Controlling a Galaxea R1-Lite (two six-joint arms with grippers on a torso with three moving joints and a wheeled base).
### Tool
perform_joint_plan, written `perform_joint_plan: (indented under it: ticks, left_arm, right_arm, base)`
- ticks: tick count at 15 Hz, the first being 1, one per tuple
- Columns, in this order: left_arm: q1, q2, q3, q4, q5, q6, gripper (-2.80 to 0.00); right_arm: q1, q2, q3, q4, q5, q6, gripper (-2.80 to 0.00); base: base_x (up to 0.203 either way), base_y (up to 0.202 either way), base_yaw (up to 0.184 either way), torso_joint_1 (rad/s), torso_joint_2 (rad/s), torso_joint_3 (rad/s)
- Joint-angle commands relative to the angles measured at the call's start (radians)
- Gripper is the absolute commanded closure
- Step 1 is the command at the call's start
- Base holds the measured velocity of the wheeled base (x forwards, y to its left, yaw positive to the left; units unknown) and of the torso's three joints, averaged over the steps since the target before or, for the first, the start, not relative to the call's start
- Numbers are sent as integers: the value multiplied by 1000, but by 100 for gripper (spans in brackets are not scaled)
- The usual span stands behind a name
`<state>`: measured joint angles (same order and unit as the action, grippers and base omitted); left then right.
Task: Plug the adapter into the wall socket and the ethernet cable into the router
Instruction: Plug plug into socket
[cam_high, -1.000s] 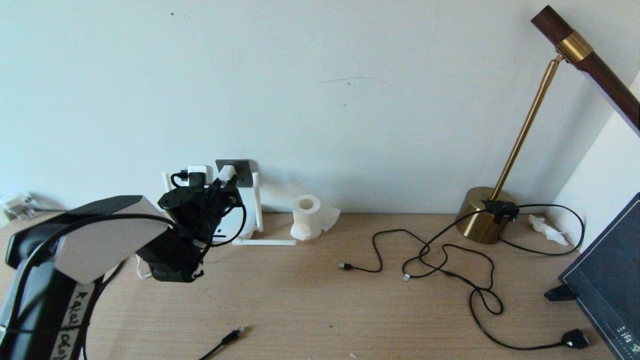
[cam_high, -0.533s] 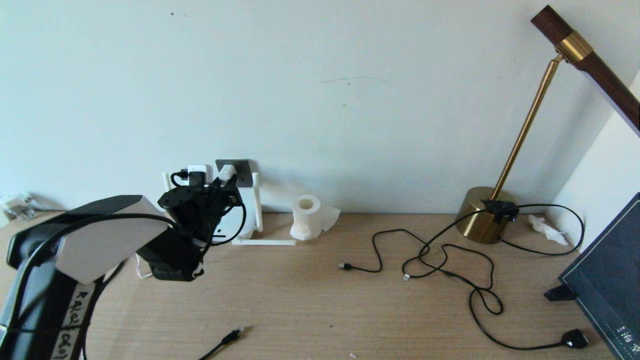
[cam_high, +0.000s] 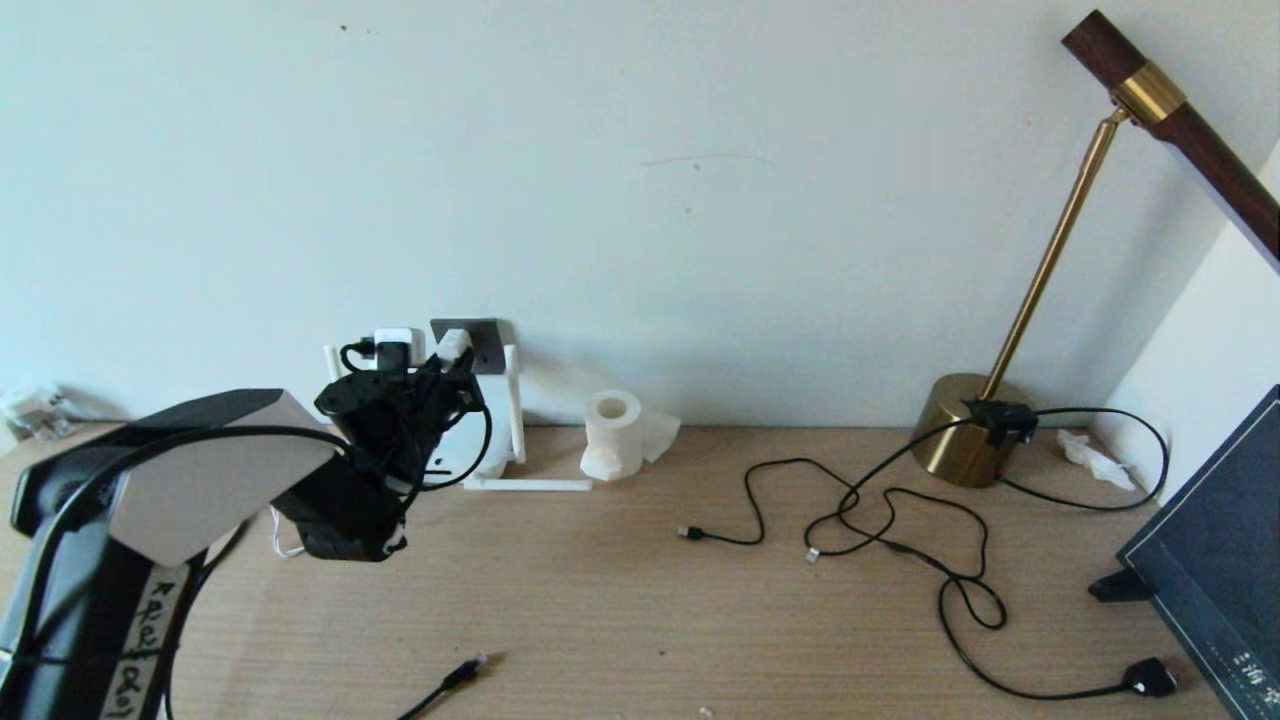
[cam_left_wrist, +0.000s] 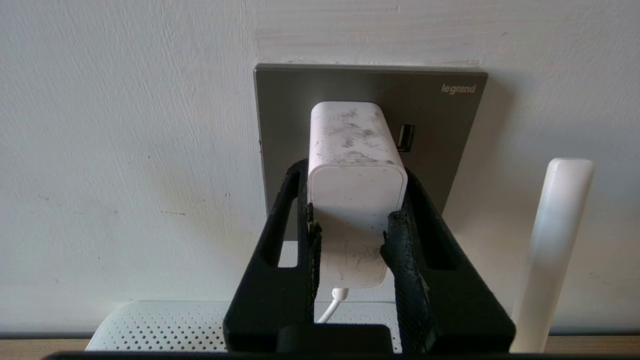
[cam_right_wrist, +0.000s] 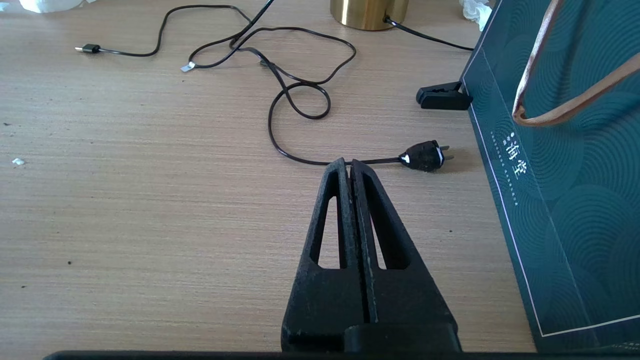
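Observation:
The white adapter (cam_left_wrist: 355, 145) stands against the dark grey wall socket (cam_left_wrist: 440, 125), its thin cord hanging below. My left gripper (cam_left_wrist: 352, 172) is shut on the adapter, one pad on each side. The head view shows this gripper (cam_high: 450, 365) at the socket (cam_high: 487, 340), above the white router (cam_left_wrist: 165, 325), which the arm mostly hides. One antenna (cam_high: 514, 405) stands upright and another (cam_high: 530, 485) lies flat. A black power cable (cam_high: 940, 580) loops over the right of the table, with a pale tag and a black two-pronged plug (cam_high: 1150, 678). My right gripper (cam_right_wrist: 348, 162) is shut and empty above that cable.
A toilet paper roll (cam_high: 612, 432) stands right of the router. A brass lamp base (cam_high: 965, 430) sits at the back right, and a dark green bag (cam_high: 1215, 560) at the right edge. The black ethernet cable's end (cam_high: 465, 672) lies near the front, and a small black plug (cam_high: 690, 533) mid-table.
The left arm has edged very slightly to the left while holding the adapter at the socket. Nothing else has moved.

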<state>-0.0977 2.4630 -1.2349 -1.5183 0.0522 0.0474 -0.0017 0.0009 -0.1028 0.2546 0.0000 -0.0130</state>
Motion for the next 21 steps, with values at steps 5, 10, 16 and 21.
perform_joint_plan:
  ticks: [5,10,16,21]
  left_arm:
    - [0,-12,5,-12,1,0,0]
    - [7,2,3,-12,-18,0,0]
    - [9,6,0,-12,-18,0,0]
    - [9,5,5,-12,-17,3,0]
  right_arm:
    - [0,1,0,2,0,-1,0]
    - [0,1,0,2,0,-1,0]
    - [0,1,0,2,0,-1,0]
    - [0,1,0,2,0,-1,0]
  base:
    - [0,0,0,0,0,0]
    - [0,0,0,0,0,0]
    - [0,0,0,0,0,0]
    - [0,0,0,0,0,0]
